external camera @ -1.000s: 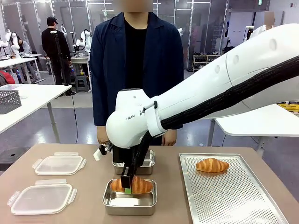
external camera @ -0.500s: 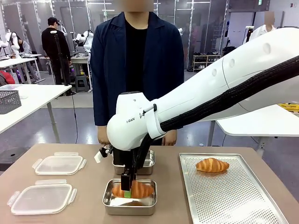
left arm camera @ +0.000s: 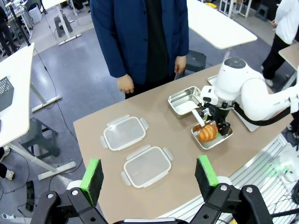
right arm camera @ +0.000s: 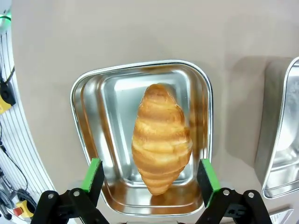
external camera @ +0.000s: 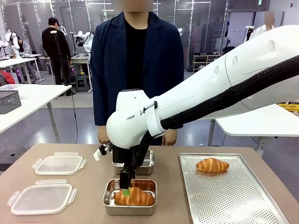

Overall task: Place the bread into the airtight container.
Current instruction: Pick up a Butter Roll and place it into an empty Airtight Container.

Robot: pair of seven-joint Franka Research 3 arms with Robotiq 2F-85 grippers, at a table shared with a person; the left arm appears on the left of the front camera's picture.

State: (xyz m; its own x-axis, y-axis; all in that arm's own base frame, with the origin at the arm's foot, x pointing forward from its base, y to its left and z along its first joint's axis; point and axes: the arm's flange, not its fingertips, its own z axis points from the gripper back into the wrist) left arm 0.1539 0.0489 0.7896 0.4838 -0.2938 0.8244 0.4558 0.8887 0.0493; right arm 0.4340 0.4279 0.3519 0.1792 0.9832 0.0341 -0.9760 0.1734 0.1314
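Note:
A golden croissant, the bread [right arm camera: 161, 137], lies loose on the floor of the near steel airtight container [right arm camera: 84, 93]. My right gripper [right arm camera: 150, 177] hovers just above it, open, with the green pads wide on either side and not touching it. The front view has the same bread [external camera: 135, 198] in the container [external camera: 108, 205], under the right gripper [external camera: 126, 189]. My left gripper [left arm camera: 148, 172] is open and empty, held high over the near table edge. From there the bread [left arm camera: 208, 132] is far off to the right.
A second croissant [external camera: 212, 164] rests on the perforated metal tray [external camera: 233, 200] at the right. Another steel container [external camera: 149, 164] stands behind the near one. Two clear plastic lids [external camera: 58, 164] [external camera: 42, 198] lie at the left. A person stands at the far edge.
The right gripper opened and let go of the bread, which dropped flat into the near container. The gripper has lifted slightly above it.

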